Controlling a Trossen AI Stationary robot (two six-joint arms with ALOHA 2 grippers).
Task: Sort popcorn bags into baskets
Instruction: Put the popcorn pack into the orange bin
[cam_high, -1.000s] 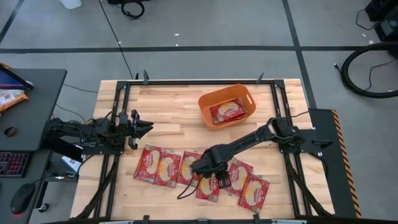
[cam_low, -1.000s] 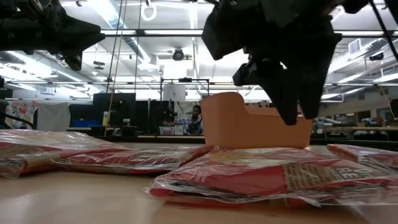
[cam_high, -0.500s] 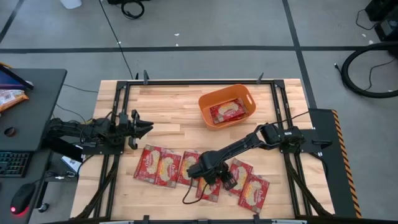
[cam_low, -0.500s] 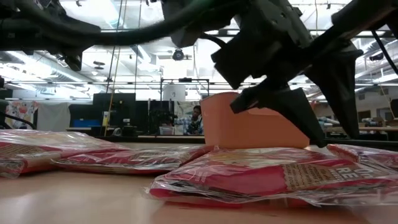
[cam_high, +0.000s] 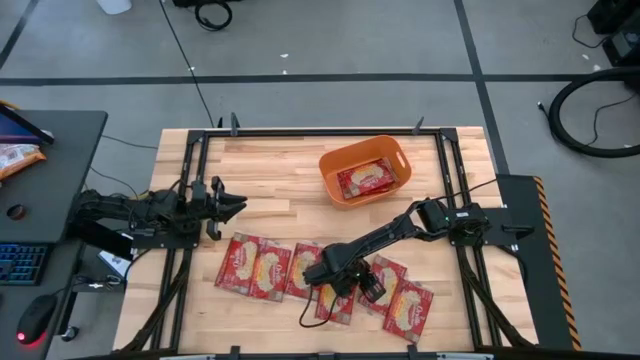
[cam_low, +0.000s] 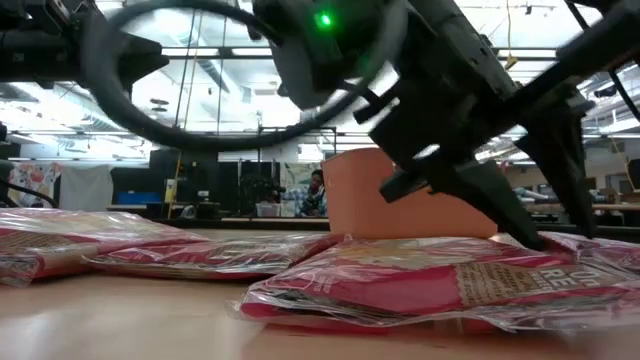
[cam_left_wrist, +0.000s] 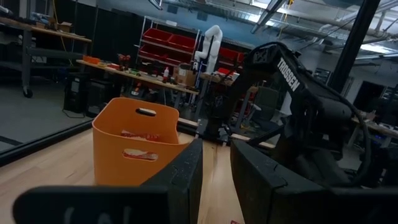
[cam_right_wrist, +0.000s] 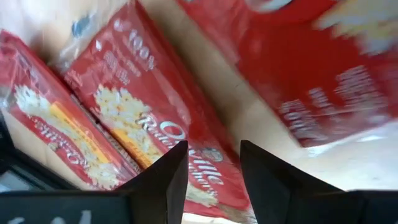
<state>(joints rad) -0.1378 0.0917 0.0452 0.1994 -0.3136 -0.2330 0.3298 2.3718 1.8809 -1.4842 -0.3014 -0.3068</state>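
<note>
While your left gripper (cam_high: 238, 207) waited at the table's left edge, its fingers (cam_left_wrist: 186, 174) stood slightly apart, pinching nothing. Along the near edge lay a row of red bags (cam_high: 252, 266). Your right gripper (cam_high: 333, 281) hung low over that row's middle, fingers (cam_right_wrist: 160, 180) spread, nothing between them. Near the far edge, the orange tub (cam_high: 364, 172) held one bag (cam_high: 365, 179).
</note>
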